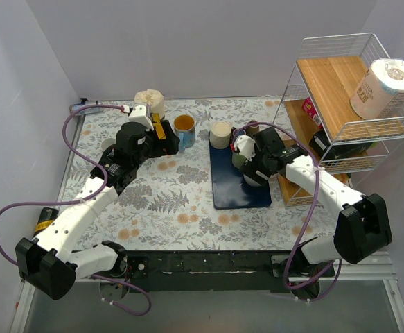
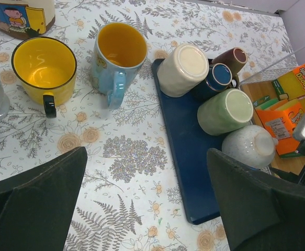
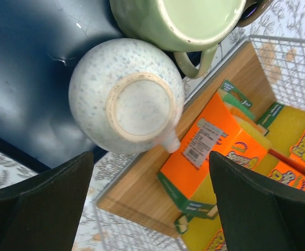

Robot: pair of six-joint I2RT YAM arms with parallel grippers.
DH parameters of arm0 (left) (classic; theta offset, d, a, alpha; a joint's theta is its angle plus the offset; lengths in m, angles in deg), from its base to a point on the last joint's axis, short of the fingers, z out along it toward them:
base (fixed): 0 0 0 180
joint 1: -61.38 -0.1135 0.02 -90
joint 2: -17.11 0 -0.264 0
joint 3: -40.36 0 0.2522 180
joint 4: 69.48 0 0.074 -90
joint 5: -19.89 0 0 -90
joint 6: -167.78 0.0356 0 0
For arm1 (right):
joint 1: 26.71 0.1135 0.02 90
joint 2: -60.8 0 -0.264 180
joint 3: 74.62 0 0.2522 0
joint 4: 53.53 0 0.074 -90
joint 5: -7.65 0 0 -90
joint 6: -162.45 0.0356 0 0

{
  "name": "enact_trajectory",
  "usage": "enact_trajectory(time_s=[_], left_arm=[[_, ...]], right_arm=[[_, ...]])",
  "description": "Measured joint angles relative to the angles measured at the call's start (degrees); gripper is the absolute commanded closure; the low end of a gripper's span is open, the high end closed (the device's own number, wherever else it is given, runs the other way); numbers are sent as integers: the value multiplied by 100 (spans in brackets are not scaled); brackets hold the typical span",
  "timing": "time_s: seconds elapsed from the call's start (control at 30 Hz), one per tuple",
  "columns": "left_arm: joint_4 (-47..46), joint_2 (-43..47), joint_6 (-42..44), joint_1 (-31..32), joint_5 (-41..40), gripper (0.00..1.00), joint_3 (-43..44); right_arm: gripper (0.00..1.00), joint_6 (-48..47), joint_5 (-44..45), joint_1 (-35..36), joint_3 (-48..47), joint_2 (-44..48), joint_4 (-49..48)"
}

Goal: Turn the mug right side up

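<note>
**On the blue mat [image 1: 229, 189]: speckled mug [image 3: 126, 97], base up**

I log the table [image 1: 174, 201], with its floral cover. Left gripper [image 2: 146, 154] is above it, jaws spread, holding nothing. Right gripper [image 3: 149, 162], jaws likewise spread, is over the speckled mug, which sits inverted near the mat's right edge, just beside the green mug [image 3: 178, 21].

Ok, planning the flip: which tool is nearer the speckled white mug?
Right. The right tool hangs over the speckled white mug; the left tool is well left, over the tablecloth.
</note>
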Motion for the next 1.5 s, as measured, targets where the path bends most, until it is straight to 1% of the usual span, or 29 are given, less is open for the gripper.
enact_trajectory(time_s=[0.17, 0.27, 0.5, 0.8, 1.13, 1.3, 1.5], left_arm=[[24, 2, -48, 0, 0, 2, -4], [24, 24, -90, 0, -2, 2, -70], [90, 72, -131, 0, -42, 2, -179], [90, 144, -133, 0, -96, 2, -184], [87, 264, -133, 0, -205, 2, -284], [85, 284, -149, 0, -236, 2, -286], [83, 302, -153, 0, -238, 2, -310]], right_arm=[[3, -992, -247, -286, -7, -35, -4], [3, -1443, -308, -365, -151, -240, 179], [3, -2052, -319, -361, -227, -579, 295], [5, -2262, -197, -367, -227, -765, 291], [7, -2243, -487, -533, -28, -787, 203], [10, -2260, -671, -540, 184, -787, 212], [15, -2205, -782, -542, 192, -776, 210]])
